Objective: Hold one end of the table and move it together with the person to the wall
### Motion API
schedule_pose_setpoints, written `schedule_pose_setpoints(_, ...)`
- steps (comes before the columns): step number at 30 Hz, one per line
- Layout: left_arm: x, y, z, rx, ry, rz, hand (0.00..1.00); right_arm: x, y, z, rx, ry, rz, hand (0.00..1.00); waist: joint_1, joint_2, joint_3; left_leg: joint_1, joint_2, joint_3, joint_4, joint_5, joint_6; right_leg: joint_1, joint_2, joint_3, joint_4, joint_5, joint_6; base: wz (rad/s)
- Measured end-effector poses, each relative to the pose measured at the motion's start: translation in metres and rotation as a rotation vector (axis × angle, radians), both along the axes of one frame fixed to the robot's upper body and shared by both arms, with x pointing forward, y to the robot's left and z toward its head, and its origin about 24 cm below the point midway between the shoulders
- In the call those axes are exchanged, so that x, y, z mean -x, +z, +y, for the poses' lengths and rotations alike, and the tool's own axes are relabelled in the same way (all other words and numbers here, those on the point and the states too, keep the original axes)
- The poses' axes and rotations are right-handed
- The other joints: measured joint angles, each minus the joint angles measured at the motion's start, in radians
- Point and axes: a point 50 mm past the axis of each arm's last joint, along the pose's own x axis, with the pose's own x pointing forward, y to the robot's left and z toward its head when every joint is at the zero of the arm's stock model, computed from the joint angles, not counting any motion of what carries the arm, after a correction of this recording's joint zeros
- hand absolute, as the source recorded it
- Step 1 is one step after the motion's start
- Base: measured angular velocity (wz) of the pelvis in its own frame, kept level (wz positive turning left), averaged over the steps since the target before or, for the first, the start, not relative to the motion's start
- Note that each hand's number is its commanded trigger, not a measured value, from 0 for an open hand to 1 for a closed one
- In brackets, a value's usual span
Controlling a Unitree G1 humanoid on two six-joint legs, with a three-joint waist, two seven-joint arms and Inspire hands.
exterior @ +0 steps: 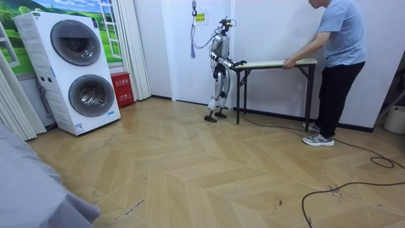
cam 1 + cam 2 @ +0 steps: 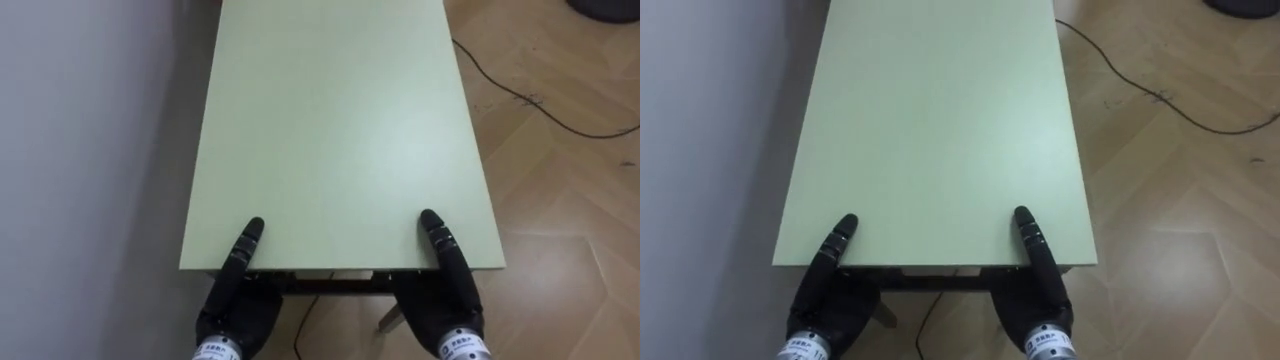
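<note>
Worktop (image 2: 340,130), pale green, runs beside the wall (image 2: 90,150); a person (image 1: 338,63) holds the far end to share the load. Your left hand (image 2: 235,315) and right hand (image 2: 445,300) meet the near edge, thumbs on top. The fingers are hidden beneath, so you cannot tell their grip.

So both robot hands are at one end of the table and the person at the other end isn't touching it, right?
No: the room view shows the person holding the table at that end; left robot hand and right robot hand are as stated.
</note>
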Motion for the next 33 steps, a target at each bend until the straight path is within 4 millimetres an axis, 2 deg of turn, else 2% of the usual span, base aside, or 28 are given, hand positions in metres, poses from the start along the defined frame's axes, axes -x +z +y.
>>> schedule_pose_setpoints(10,0.002,-0.005,-0.005,-0.014,-0.032,0.039,1.00,0.005,-0.007,-0.005,0.005,-0.018,0.034,1.00,-0.038,0.000,0.0005,0.004,-0.009,0.013,-0.003,0.000,0.000,0.014,-0.007,0.007,0.005,0.000,0.001,0.07)
schedule_pose_setpoints(12,0.002,-0.007,-0.005,-0.026,-0.038,0.043,1.00,0.006,-0.008,-0.006,0.006,-0.021,0.042,1.00,-0.050,0.001,0.0010,0.002,-0.009,0.028,-0.004,0.000,0.000,0.014,-0.009,0.006,0.007,0.000,0.002,0.12)
schedule_pose_setpoints(25,0.007,-0.020,-0.003,-0.035,-0.066,0.058,1.00,0.012,-0.019,-0.009,0.008,-0.006,0.062,1.00,-0.049,0.006,0.0031,0.019,-0.011,0.028,-0.014,-0.012,0.020,0.012,-0.010,0.007,0.022,-0.005,0.009,0.01)
schedule_pose_setpoints(33,0.010,-0.026,-0.002,-0.040,-0.077,0.063,1.00,0.015,-0.027,-0.009,0.008,-0.004,0.061,1.00,-0.046,0.003,-0.0005,0.031,-0.008,0.034,-0.015,-0.012,0.020,0.016,-0.010,0.008,0.024,-0.005,0.009,-0.03)
